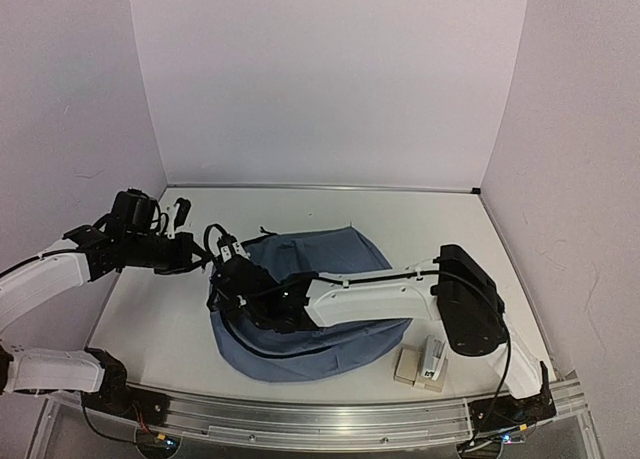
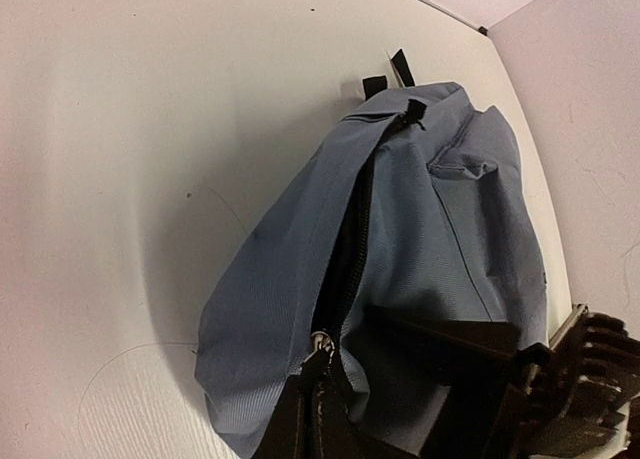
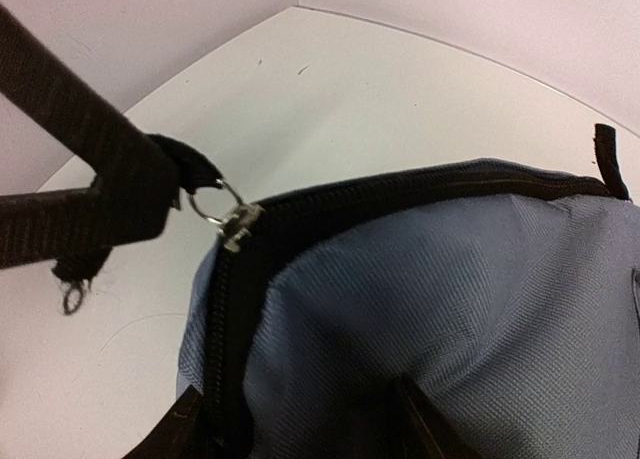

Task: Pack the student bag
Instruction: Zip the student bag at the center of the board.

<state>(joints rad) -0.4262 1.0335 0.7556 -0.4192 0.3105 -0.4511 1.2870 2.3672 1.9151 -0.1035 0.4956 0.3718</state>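
The student bag [image 1: 345, 254] lies flat mid-table, slate-blue, its dark main zipper [image 2: 352, 241] running along the left edge. My left gripper [image 1: 220, 251] is shut on the black zipper pull [image 3: 185, 169] at the bag's left end; a metal ring links the pull to the slider [image 3: 238, 225]. In the left wrist view the left gripper [image 2: 320, 394] meets the slider [image 2: 323, 343] at the bottom. My right gripper [image 1: 240, 297] reaches across the bag to the same end. In its wrist view the right gripper [image 3: 305, 424] stands open, straddling the zipper edge and a bulge of fabric.
A light grey stapler and a small beige box-like item [image 1: 420, 364] sit on the table by the right arm's base. White walls close in the table at the back and both sides. Dark strap loops [image 2: 388, 77] stick out at the bag's far end.
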